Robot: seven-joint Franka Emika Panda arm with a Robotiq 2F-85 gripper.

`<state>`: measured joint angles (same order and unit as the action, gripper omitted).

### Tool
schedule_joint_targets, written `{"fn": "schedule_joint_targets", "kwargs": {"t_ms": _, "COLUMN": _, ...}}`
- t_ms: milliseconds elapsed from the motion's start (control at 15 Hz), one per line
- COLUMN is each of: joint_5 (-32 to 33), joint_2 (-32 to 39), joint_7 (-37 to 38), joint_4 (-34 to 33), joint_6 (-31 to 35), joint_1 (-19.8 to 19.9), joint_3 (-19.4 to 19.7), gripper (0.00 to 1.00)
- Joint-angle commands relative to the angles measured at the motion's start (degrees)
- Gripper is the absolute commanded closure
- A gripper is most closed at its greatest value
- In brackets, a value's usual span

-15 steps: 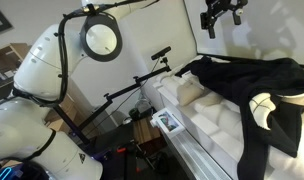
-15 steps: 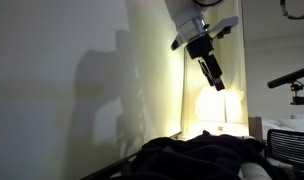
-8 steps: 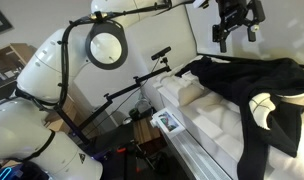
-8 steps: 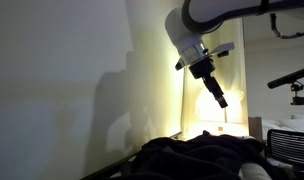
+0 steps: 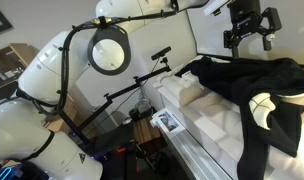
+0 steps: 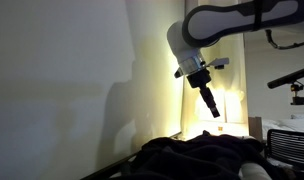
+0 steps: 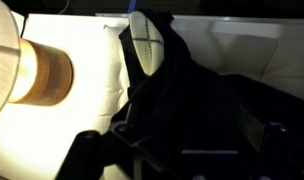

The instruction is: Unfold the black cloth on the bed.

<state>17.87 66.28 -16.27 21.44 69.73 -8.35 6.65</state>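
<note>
Cloth (image 5: 242,82) lies bunched on the bed (image 5: 207,128). The claw (image 5: 246,42) has swung right and lower above it, holding nothing, and it is fully open; a grasp likely comes next.

The black cloth (image 5: 254,82) lies on the bed (image 5: 214,128).

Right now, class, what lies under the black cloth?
The black cloth lies crumpled on the bed, whose white ribbed mattress shows beside it. Anything else beneath the folds is covered and cannot be seen.
</note>
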Motion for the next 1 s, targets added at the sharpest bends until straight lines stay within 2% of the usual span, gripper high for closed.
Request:
{"fn": "schedule_joint_targets", "kwargs": {"t_ms": 0, "joint_5": -2.6, "joint_2": 1.1, "joint_7": 4.2, "joint_4": -1.7, "joint_6": 9.7, "joint_1": 1.5, "joint_3": -0.6, "gripper": 0.0}}
{"fn": "schedule_joint_targets", "kwargs": {"t_ms": 133, "joint_5": -3.8, "joint_2": 1.3, "joint_7": 6.4, "joint_4": -1.3, "joint_6": 14.8, "joint_1": 2.1, "joint_3": -0.7, "gripper": 0.0}}
{"fn": "schedule_joint_targets", "kwargs": {"t_ms": 400, "joint_5": -5.7, "joint_2": 2.2, "joint_7": 10.8, "joint_4": -0.7, "joint_6": 20.7, "joint_1": 2.9, "joint_3": -0.5, "gripper": 0.0}}
{"fn": "schedule_joint_targets", "kwargs": {"t_ms": 933, "joint_5": -6.3, "joint_2": 5.3, "joint_7": 12.2, "joint_4": -0.5, "joint_6": 20.0, "joint_1": 4.0, "joint_3": -0.3, "gripper": 0.0}}
